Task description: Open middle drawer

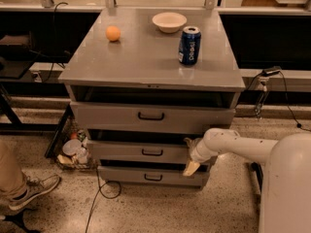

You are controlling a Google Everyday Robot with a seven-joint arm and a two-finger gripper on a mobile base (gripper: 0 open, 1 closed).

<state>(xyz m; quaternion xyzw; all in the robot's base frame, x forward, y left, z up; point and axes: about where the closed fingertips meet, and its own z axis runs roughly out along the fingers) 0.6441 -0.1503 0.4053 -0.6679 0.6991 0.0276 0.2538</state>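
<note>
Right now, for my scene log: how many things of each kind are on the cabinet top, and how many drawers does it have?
Round orange item: 1
White bowl: 1
Blue can: 1
Drawers: 3 (top drawer, middle drawer, lowest drawer)
Total: 6
The gripper is at the middle drawer's right end.

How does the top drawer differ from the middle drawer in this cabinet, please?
The top drawer has a front about as tall as the middle drawer's. The top drawer's front is also about as wide as the middle drawer's. The gripper sits at the middle drawer's right end, while nothing is at the top drawer. Both are grey with a small black bar handle at the centre.
</note>
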